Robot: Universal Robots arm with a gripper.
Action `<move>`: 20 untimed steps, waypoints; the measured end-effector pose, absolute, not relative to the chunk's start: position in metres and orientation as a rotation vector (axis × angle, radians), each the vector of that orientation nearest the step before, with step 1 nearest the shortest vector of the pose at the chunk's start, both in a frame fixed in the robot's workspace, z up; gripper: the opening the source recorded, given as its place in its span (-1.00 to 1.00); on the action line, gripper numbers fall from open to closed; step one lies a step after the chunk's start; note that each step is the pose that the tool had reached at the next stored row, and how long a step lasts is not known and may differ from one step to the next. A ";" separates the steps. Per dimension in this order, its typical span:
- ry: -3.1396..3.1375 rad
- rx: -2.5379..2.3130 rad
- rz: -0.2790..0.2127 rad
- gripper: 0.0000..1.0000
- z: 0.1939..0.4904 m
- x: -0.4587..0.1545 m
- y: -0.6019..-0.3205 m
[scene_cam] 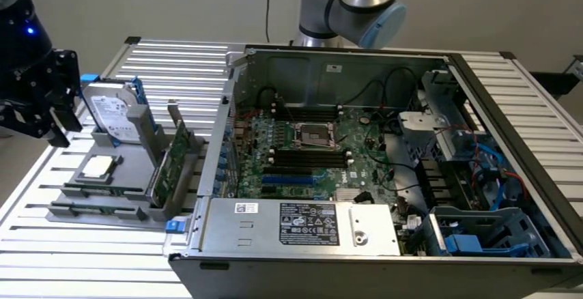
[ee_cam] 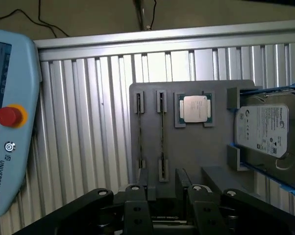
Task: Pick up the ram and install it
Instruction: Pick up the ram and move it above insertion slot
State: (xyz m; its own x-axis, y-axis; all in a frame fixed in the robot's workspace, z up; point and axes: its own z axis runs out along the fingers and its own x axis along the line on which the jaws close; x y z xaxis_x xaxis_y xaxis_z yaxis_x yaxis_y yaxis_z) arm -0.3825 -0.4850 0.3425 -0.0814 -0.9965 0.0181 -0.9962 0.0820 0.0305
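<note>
On the grey holder tray (scene_cam: 128, 176) (ee_cam: 186, 152) at the exterior view's left of the slatted counter (scene_cam: 173, 60) (ee_cam: 88, 122), the ram (scene_cam: 105, 190) (ee_cam: 161, 132) stands on its thin edge in a slot. A second stick sits in the slot just beside it, on the side away from the processor (scene_cam: 98, 168) (ee_cam: 194, 107). The end effector (scene_cam: 53, 125) (ee_cam: 164, 193) hangs above the tray, apart from the ram, its fingers partly open with nothing between them. From the end effector the stick lies below and toward the exterior view's right. In the wrist view its long axis runs straight out from the gap between the fingers, so one finger stands to each side of its flat faces. That line-up is the wrist camera's contribution, along with a Universal Robots teach pendant (ee_cam: 10, 122), red button up, lying on the counter beside the tray. The exterior view supplies the height still separating end effector and tray. It also takes in the hard drive (scene_cam: 114, 111) (ee_cam: 262, 127) propped at the tray's far end, a taller green expansion card (scene_cam: 168, 162) standing on edge, and the open computer case (scene_cam: 301, 60), where long black memory slots (scene_cam: 310, 154) flank the empty processor socket, well apart from the ram.
</note>
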 end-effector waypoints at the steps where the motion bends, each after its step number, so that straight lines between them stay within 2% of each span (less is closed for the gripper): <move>1: -2.282 2.109 -0.016 -0.27 0.341 -0.382 -0.485; 20: -2.266 2.126 -0.015 -0.27 0.306 -0.382 -0.486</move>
State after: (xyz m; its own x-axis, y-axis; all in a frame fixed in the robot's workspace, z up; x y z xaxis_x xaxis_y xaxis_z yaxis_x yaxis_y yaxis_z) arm -0.3821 -0.4857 0.3061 -0.0636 -0.9978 0.0182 -0.9975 0.0642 0.0306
